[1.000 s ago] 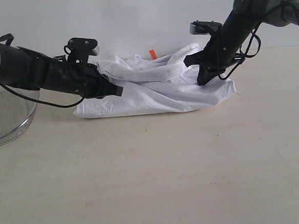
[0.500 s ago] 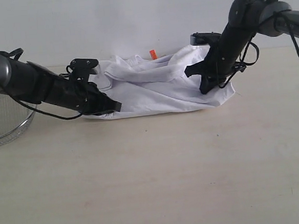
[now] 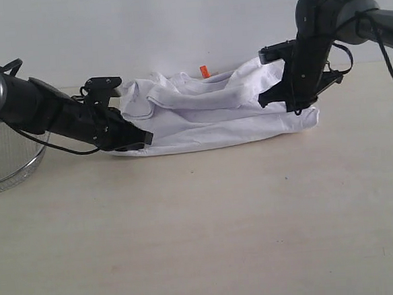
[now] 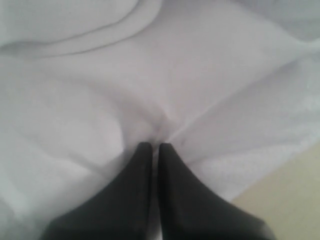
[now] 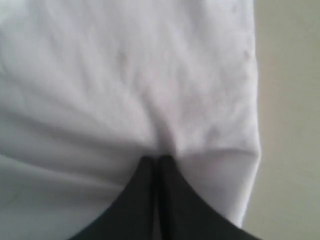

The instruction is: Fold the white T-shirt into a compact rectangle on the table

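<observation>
White T-shirt [image 3: 215, 119] rightward; orange tag [image 3: 204, 71] exterior-only

Rumpled white T-shirt [image 3: 211, 116] on beige table [image 3: 209, 227]

So we've got the white T-shirt [image 3: 207, 113] bunched in a long crumpled heap on the table [image 3: 203, 241], with the orange neck tag [image 3: 204, 71] poking up at its back edge. Our left gripper [image 3: 145, 138] is clamped on the shirt's left end, down low. Our right gripper [image 3: 265, 100] pinches cloth near its right end, higher up. A wire basket [image 3: 8, 160] sits well left of the shirt.
</observation>
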{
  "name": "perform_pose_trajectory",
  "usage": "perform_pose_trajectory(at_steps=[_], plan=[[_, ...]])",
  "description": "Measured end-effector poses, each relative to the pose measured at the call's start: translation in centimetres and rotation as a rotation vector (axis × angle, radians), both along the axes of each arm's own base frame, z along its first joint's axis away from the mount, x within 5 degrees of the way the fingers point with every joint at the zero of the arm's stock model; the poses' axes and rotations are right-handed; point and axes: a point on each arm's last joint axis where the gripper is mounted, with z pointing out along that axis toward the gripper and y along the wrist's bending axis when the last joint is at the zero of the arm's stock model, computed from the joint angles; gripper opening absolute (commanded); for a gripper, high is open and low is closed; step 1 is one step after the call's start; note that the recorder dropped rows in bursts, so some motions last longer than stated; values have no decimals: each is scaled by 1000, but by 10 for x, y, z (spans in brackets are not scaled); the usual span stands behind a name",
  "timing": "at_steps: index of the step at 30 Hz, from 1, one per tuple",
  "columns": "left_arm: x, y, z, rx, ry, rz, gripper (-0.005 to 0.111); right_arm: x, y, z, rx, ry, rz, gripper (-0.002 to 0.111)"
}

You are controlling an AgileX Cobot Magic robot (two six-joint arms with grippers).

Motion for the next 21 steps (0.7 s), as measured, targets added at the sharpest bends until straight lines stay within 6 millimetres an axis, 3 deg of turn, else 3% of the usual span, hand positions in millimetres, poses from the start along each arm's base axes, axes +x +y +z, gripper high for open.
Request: perform_pose_trajectory(at_steps=[6,13,21], plan=[[0,0,0,-2,1,-6,4,0,-4,13,59,-27,42,0],[0,0,3,17,-13,-33,4,0,11,43,192,-112,82,0],[0,1,3,24,-16,-43,4,-1,29,33,233,-82,118,0]])
